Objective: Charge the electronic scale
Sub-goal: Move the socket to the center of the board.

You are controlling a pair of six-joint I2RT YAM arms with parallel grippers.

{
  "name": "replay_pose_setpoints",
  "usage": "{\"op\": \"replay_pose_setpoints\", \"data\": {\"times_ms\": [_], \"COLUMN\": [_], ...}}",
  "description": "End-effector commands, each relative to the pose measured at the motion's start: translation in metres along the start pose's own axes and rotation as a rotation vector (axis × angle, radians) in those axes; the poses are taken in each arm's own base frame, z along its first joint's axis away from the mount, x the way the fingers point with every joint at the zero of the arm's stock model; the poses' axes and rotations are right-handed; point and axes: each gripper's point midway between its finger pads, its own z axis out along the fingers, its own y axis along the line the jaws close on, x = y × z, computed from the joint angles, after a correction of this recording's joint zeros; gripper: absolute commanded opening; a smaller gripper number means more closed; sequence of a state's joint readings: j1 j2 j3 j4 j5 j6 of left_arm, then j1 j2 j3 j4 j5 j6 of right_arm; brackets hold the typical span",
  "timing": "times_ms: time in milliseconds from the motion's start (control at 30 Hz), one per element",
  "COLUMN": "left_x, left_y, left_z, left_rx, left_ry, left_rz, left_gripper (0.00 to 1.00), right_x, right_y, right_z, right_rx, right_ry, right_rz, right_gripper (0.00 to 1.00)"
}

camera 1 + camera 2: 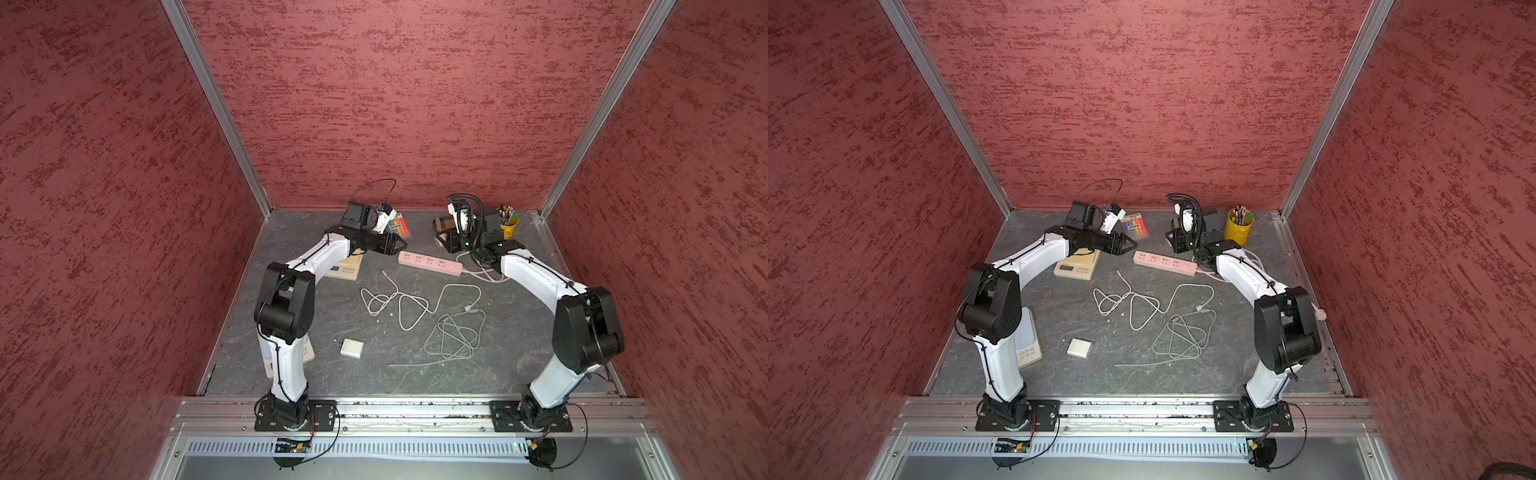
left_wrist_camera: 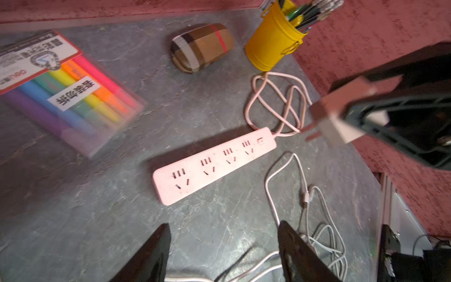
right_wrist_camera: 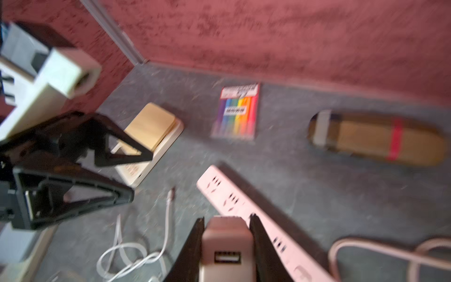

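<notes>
My right hand [image 3: 227, 218] clamped on charger plug [image 3: 225, 246], raised beside power strip [image 2: 214, 163]. My left hand [image 2: 224, 224] wide, empty. Electronic scale [image 1: 1075, 266] on tabletop [image 1: 1225, 365] under my left wrist. White cable [image 1: 1142, 303] loose behind both hands.

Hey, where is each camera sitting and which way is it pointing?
Both top views: high over the front rail, looking down on the table; left arm and right arm show whole.
Left wrist: on the left arm, looking past the open left gripper at the power strip.
Right wrist: on the right arm, looking past the right gripper, shut on the charger.
Shared: both wrist views show the power strip and highlighter pack.
</notes>
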State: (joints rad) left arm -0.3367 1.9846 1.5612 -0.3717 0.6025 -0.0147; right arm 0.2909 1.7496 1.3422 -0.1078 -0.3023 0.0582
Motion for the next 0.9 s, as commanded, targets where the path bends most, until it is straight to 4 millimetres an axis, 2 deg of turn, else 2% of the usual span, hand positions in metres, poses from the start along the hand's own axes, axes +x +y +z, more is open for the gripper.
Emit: {"op": "replay_pose_setpoints", "data": {"times_ms": [0, 133, 233, 333, 533, 867], "left_x": [0.029, 0.034, 0.042, 0.05, 0.063, 0.079], "left_y": [0.02, 0.023, 0.025, 0.026, 0.027, 0.018], "left_z": [0.014, 0.017, 0.019, 0.02, 0.023, 0.007], "left_rx": [-0.075, -0.073, -0.071, -0.071, -0.067, -0.052], "left_ry": [0.097, 0.089, 0.1, 0.106, 0.12, 0.114], "left_rz": [-0.154, -0.183, -0.189, -0.189, -0.213, -0.19], "left_gripper": [0.7, 0.69, 0.69, 0.69, 0.69, 0.7], "right_x": [-0.007, 0.011, 0.029, 0.055, 0.103, 0.142], "right_y": [-0.044, -0.058, -0.065, -0.063, -0.033, 0.012], "right_z": [0.031, 0.061, 0.07, 0.077, 0.081, 0.069], "right_rx": [0.195, 0.225, 0.236, 0.209, 0.068, -0.141], "right_ry": [0.007, 0.083, 0.147, 0.233, 0.362, 0.469], "right_rz": [-0.127, -0.172, -0.223, -0.281, -0.302, -0.234], "right_gripper": [0.07, 0.05, 0.03, 0.0, 0.0, 0.0]}}
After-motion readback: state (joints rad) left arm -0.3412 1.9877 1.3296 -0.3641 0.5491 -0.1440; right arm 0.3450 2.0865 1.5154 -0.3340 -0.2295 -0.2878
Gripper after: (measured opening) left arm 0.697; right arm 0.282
